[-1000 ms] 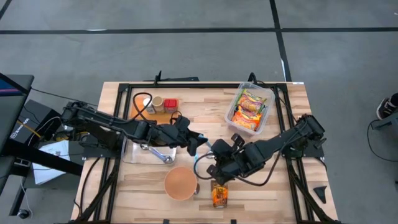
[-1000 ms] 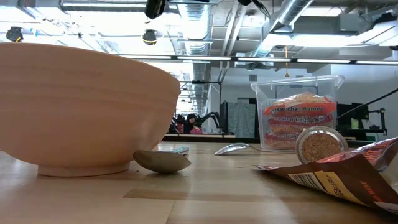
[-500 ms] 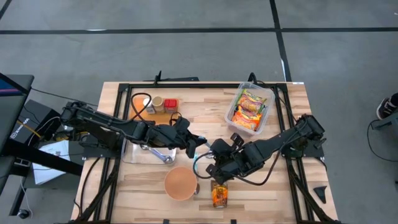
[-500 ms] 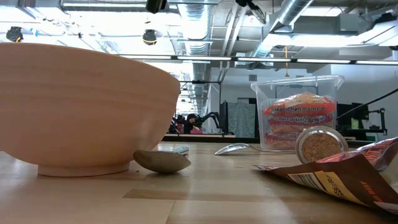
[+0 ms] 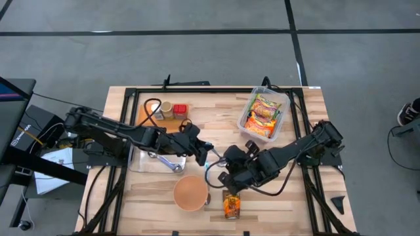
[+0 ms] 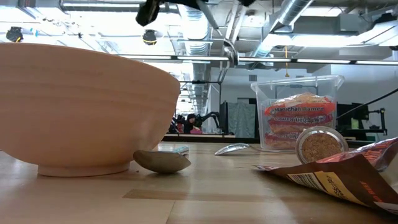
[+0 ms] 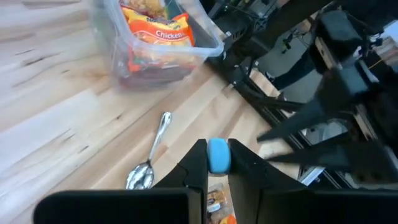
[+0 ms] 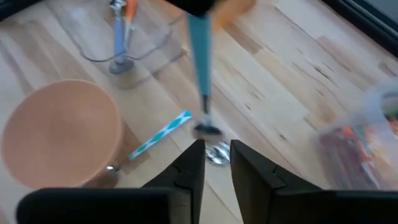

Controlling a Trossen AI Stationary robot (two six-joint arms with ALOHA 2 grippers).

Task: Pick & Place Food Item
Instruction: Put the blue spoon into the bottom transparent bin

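High view, layout: the left gripper (image 5: 209, 156) and the right gripper (image 5: 223, 176) meet close together over the middle of the light wooden table (image 5: 308, 196), just behind the round tan wooden bowl (image 5: 190, 192).
Left gripper: pinched on the light-blue handle of a slim utensil (image 7: 218, 154), which hangs down from it toward the table.
Right gripper: its fingers stand a narrow gap apart with nothing between them, pointing at the hanging utensil's metal tip.
Food item: the orange and brown seasoning packet (image 5: 231, 206) lies flat near the table's front edge, just right of the bowl; neither gripper touches it. Noodle packets sit in the clear plastic tub (image 5: 264, 115) at the back right.
Risk, collision: the two wrists are crowded, so any sideways move by either arm could knock the other.
Risk, dropped utensil: the grip sits on the very end of the handle; a bump from the right fingers could swing or loosen it onto the silver metal spoon (image 7: 149, 165) below.
Risk, bowl: a low reach for the packet could nudge the bowl, which stands right beside it.
Risk, packet: flat and glossy, it would likely slide rather than lift under a shallow pinch.
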